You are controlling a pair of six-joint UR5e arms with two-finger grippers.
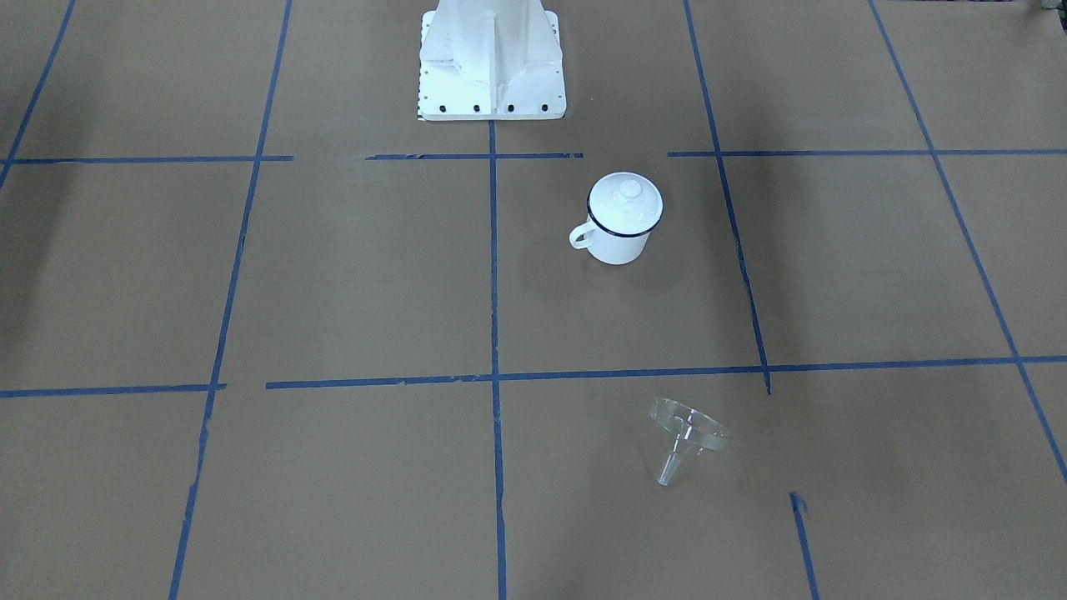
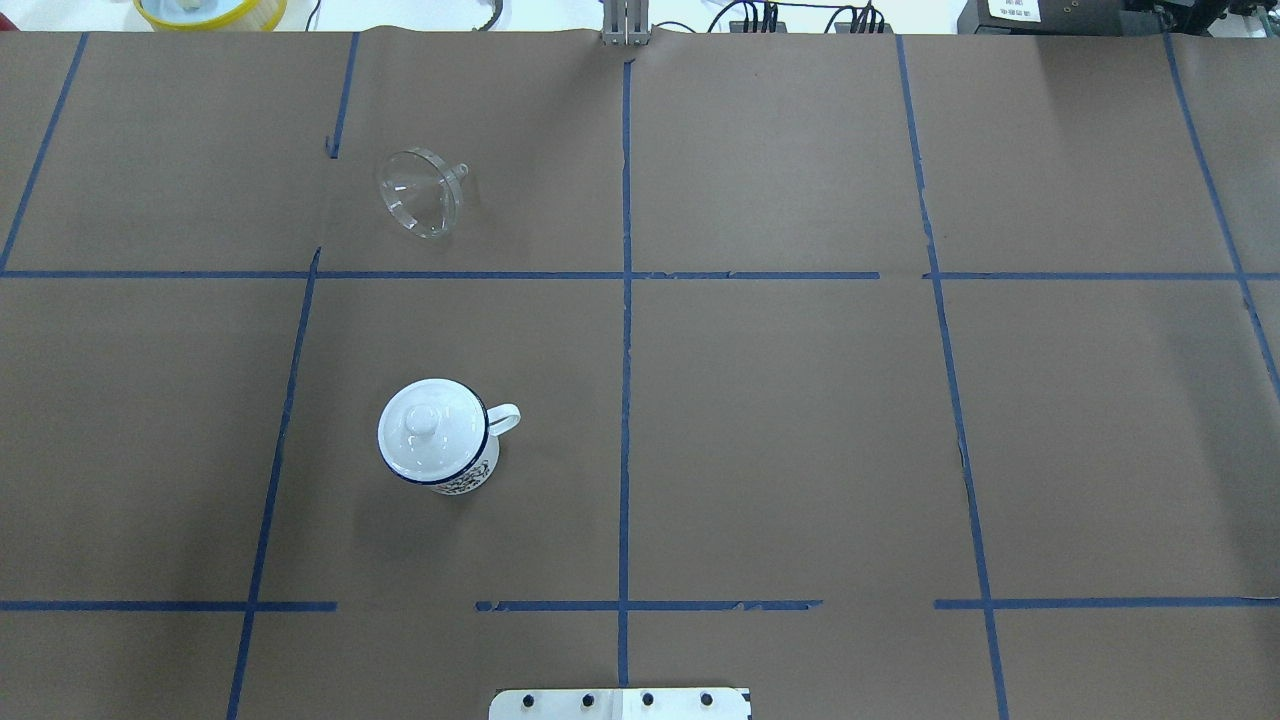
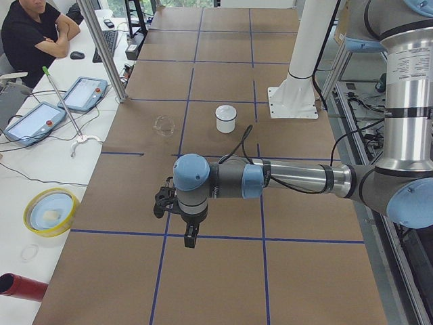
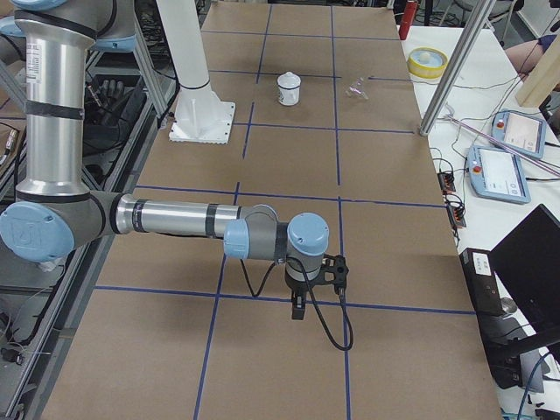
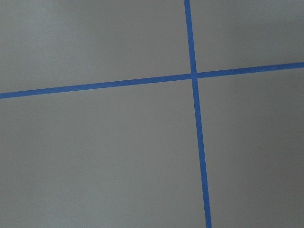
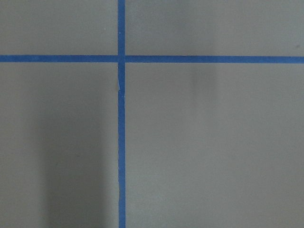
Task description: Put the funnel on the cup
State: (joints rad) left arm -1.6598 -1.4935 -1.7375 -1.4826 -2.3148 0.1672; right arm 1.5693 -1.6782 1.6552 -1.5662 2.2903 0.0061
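The cup [image 1: 618, 247] is a white mug with a dark blue rim, standing upright on the brown table with a round white knobbed lid [image 1: 625, 200] on top of it. In the overhead view the cup [image 2: 472, 478] stands left of centre with its handle to the right. The clear funnel [image 2: 420, 190] lies on its side farther out, also seen as the funnel [image 1: 688, 429]. My left gripper [image 3: 191, 237] hangs over the table's left end, far from both, and I cannot tell its state. My right gripper [image 4: 298, 308] hangs over the right end, and I cannot tell its state either.
The white robot pedestal [image 1: 492, 58] stands at the table's near middle. Blue tape lines grid the brown paper. A side bench holds teach pendants [image 3: 81, 93], a yellow-rimmed bowl [image 3: 51, 211] and a seated person [image 3: 34, 34]. A metal post [image 3: 101, 47] rises at the table edge.
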